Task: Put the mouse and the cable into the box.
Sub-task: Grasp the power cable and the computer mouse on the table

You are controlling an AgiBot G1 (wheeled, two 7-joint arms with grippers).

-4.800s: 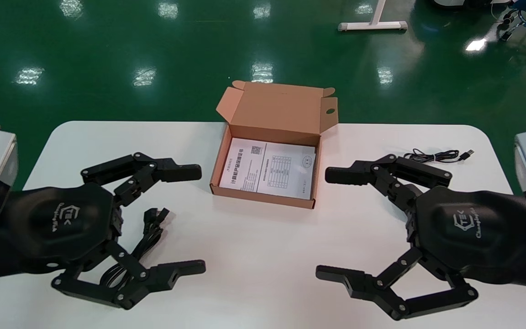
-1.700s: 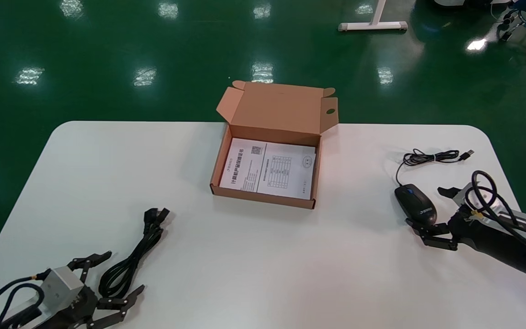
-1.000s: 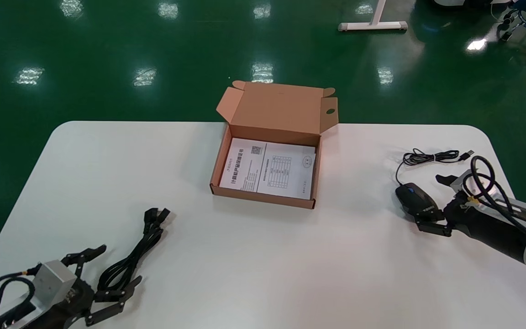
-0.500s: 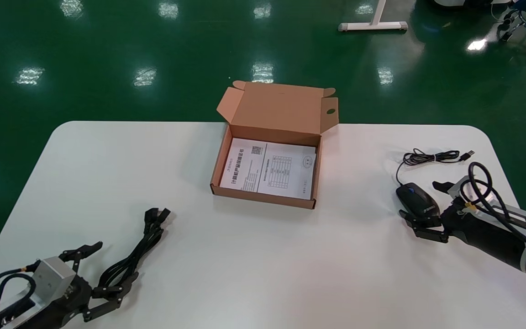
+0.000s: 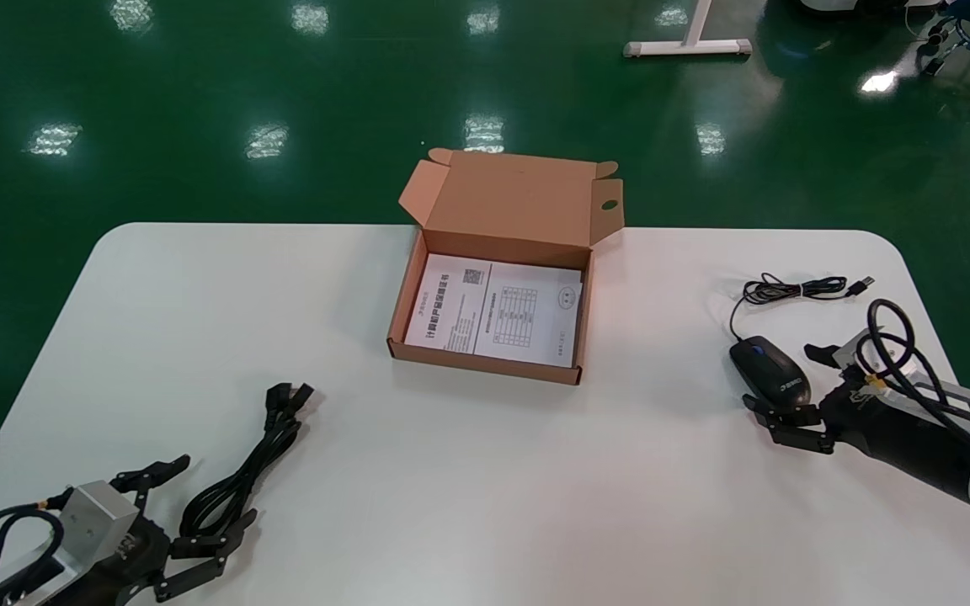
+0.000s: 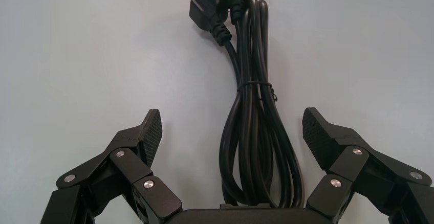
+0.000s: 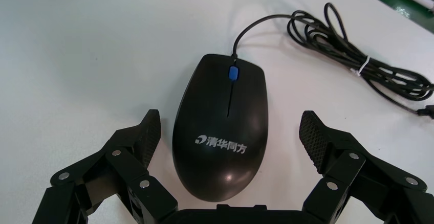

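**A:** Where's the mouse (image 7: 222, 137) rn?

**B:** On the table (image 5: 468, 480), R side, well apart from the box (image 5: 402, 311). Our right gripper (image 5: 786, 380) is spread wide, one finger either side, gripping nothing.

**A:** And the cable (image 6: 254, 132)?

**B:** Near-L corner. Its looped end lies between our left gripper's (image 5: 211, 490) wide-open fingers, not held. We straddle both so closing should catch them, imo.

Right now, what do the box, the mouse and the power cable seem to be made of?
Box: brown cardboard, matte; creased flaps, punched slot. Mouse, inside the open right gripper: probably hard plastic, black, semi-gloss; soft highlights, printed logo. Power cable, inside the open left gripper: likely rubber or PVC jacket, smooth, slight sheen; bends in loose loops.
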